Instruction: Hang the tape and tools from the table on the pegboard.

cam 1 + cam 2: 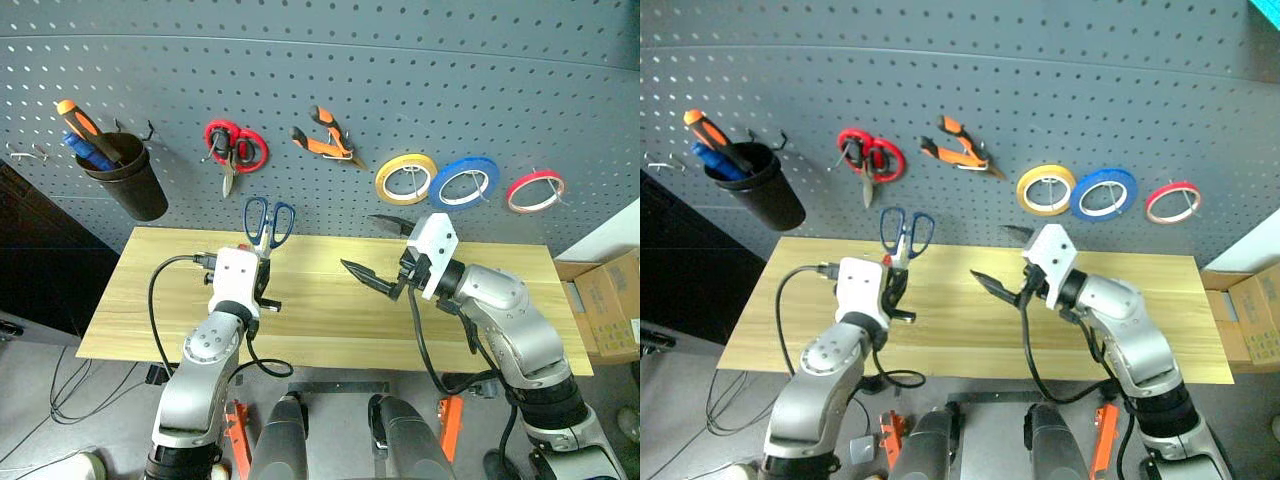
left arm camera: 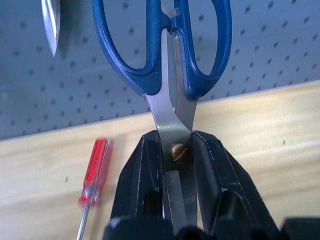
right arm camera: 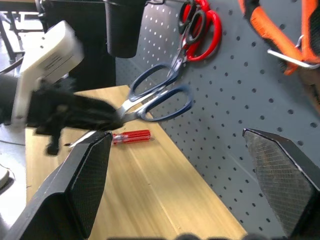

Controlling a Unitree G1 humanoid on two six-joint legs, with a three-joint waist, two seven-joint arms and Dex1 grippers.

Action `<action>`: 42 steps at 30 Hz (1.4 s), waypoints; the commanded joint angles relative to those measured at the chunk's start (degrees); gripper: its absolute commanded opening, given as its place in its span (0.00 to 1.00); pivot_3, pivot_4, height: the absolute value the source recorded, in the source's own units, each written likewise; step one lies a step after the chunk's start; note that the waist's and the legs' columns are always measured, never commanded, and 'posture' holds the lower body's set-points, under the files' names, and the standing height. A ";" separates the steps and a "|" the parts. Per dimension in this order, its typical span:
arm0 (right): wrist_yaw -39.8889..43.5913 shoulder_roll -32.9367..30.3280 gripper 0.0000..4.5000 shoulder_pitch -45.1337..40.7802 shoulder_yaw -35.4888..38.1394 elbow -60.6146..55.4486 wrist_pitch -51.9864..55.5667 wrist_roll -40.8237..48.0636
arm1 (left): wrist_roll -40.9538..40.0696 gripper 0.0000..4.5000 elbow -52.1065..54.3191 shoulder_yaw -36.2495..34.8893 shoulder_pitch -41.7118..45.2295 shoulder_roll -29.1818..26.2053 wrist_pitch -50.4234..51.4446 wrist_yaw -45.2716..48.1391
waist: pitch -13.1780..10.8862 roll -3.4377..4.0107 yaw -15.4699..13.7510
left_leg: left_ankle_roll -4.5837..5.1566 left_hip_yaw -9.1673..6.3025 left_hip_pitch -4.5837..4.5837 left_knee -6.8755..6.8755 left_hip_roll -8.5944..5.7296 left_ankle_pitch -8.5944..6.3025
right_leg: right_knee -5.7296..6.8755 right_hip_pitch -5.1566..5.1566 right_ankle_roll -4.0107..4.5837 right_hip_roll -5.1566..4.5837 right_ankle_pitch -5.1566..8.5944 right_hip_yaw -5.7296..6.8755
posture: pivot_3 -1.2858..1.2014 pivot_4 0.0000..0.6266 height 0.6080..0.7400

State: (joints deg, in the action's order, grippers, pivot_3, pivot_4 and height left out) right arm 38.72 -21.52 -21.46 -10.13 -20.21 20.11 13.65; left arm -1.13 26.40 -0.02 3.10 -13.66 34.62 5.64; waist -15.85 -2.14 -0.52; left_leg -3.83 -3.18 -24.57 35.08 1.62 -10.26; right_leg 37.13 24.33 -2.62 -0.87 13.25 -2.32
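Note:
My left gripper (image 1: 262, 262) is shut on the steel blades of the dark-blue-handled scissors (image 1: 268, 222), near the pivot screw. It holds them above the table (image 1: 330, 310) with the handles up against the pegboard (image 1: 400, 80). The small red-handled screwdriver (image 2: 95, 172) lies on the wood below them, near the board. My right gripper (image 1: 375, 248) hangs open and empty over the middle of the table. The orange-and-black pliers (image 1: 328, 135) and the thin red tape (image 1: 534, 190) hang on the pegboard.
A black cup (image 1: 125, 180) holding an orange-and-black screwdriver hangs at the board's left, beside a bare hook (image 1: 28, 153). Red-handled scissors (image 1: 235, 150), a yellow roll (image 1: 404, 178) and a blue roll (image 1: 465, 183) hang there too. A cardboard box (image 1: 610, 305) stands right of the table.

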 commanded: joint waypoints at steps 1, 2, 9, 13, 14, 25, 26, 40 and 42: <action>0.19 -0.39 1.00 -0.35 1.55 -2.39 -1.11 1.11 | 0.84 0.14 5.55 -0.55 -1.06 -0.90 -3.00 0.50 | 0.01 -0.01 -0.04 | 0.00 0.01 0.00 0.02 0.00 0.00 | 0.00 -0.01 0.00 0.00 -0.01 -0.01 | 0.56 0.31 1.00; 0.23 -0.43 1.00 -0.41 1.69 -2.49 -1.29 1.27 | 1.05 0.14 6.31 -0.43 -1.64 -1.31 -3.58 0.83 | 0.01 -0.01 -0.05 | 0.00 0.01 0.00 0.04 0.00 0.00 | 0.00 -0.02 -0.01 0.00 -0.01 -0.01 | 0.56 0.31 1.00; -1.10 0.51 1.00 -0.78 2.88 -2.85 -3.15 1.98 | 0.80 0.14 12.08 -0.10 -3.28 -0.78 -7.66 0.82 | 0.05 -0.01 -0.49 | 0.01 0.01 0.00 0.07 0.01 0.00 | 0.02 -0.03 0.22 0.00 -0.17 -0.01 | 0.57 0.31 1.00; -1.77 1.00 1.00 -0.89 3.24 -2.34 -4.70 1.46 | 1.97 0.14 13.25 0.34 -4.82 0.50 -9.13 -0.80 | 0.32 0.00 -0.57 | 0.01 0.04 0.00 0.09 0.00 0.00 | 0.02 -0.04 0.21 0.00 -0.17 -0.03 | 0.57 0.30 1.00; -1.93 1.11 1.00 -0.95 3.30 -2.11 -5.11 1.38 | 2.56 0.14 13.67 0.29 -5.30 0.90 -9.61 -1.44 | 0.38 -0.01 -0.58 | 0.01 0.04 0.00 0.09 0.00 0.00 | 0.01 -0.04 0.22 0.00 -0.18 -0.03 | 0.57 0.30 1.00; -1.17 1.32 1.00 -2.61 2.84 1.55 -8.91 0.62 | 4.23 0.14 15.40 -3.44 -6.38 4.22 -12.20 -5.17 | 1.68 -0.12 -1.03 | 0.02 0.03 0.15 0.15 -0.01 0.01 | 0.05 -0.23 0.20 0.02 -0.18 -0.01 | 0.59 0.26 1.00; -1.11 1.32 1.00 -2.89 2.89 2.13 -9.20 0.58 | 4.28 0.14 15.22 -3.47 -6.30 4.34 -12.34 -5.34 | 1.79 -0.14 -1.04 | 0.03 0.03 0.18 0.15 -0.01 0.02 | 0.05 -0.24 0.20 0.02 -0.18 -0.01 | 0.59 0.25 1.00; -1.12 0.73 1.00 -4.05 3.77 3.84 -10.30 0.81 | 2.98 0.14 6.55 -4.57 0.26 4.09 -15.84 -3.83 | 3.00 -0.20 -1.22 | 0.12 0.09 0.49 0.15 0.04 0.07 | 0.07 -0.47 0.13 0.09 -0.19 -0.06 | 0.58 0.26 1.00; -1.34 0.51 1.00 -3.85 3.95 3.53 -10.03 0.79 | 2.71 0.14 5.03 -5.30 1.34 3.91 -16.25 -3.59 | 3.00 -0.19 -1.21 | 0.12 0.10 0.57 0.15 0.05 0.07 | 0.04 -0.57 0.14 0.10 -0.19 -0.06 | 0.58 0.27 1.00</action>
State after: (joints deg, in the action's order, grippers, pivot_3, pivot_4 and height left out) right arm 37.47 -20.59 -25.25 -7.88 -14.72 10.94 14.17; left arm 2.02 30.81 -4.48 3.25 -9.33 20.60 1.91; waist -12.86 -2.33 -1.73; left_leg -3.71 -3.09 -23.97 35.23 1.67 -10.19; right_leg 37.17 23.73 -2.49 -0.77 13.07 -2.38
